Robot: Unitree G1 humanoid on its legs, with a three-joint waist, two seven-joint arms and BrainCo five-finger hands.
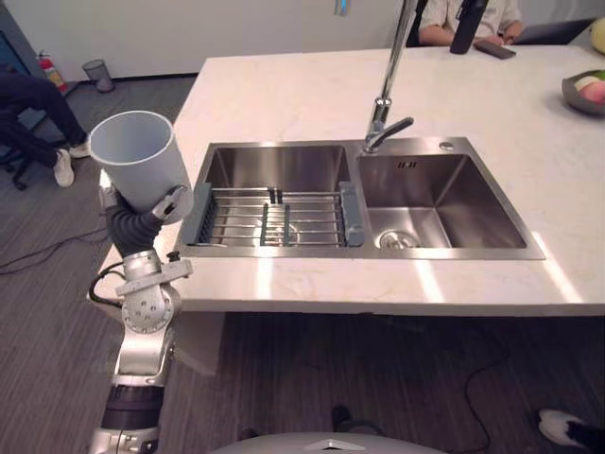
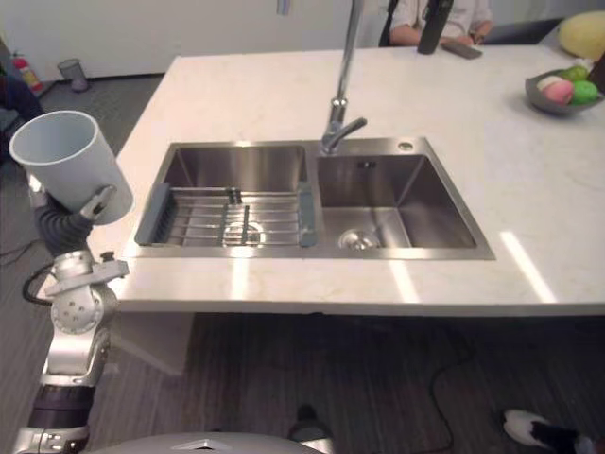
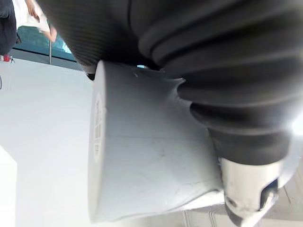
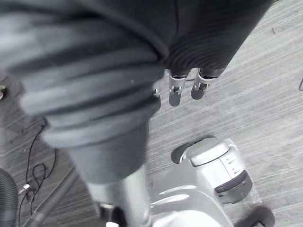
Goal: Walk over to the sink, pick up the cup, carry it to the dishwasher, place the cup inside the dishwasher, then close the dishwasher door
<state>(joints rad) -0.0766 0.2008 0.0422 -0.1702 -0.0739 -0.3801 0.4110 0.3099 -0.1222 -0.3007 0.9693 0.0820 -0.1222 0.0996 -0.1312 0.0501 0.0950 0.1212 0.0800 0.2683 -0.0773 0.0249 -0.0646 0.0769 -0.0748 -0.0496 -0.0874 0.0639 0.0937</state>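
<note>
A pale grey cup (image 1: 139, 156) is held up in the air to the left of the counter's corner, tilted with its mouth up and toward me. My left hand (image 1: 171, 203) is shut on it from below, the thumb pressed against its wall. In the left wrist view the cup (image 3: 142, 156) lies against the palm. The steel double sink (image 1: 284, 145) is set into the cream counter to the cup's right. My right hand (image 4: 174, 94) hangs over the floor with relaxed fingers and nothing in it.
A grey-ended wire rack (image 1: 274, 216) lies in the left basin, and a tall faucet (image 1: 383, 113) rises behind the divider. A fruit bowl (image 2: 562, 90) sits at the far right. One person (image 1: 468, 19) sits across the counter, another person (image 1: 38, 104) at far left.
</note>
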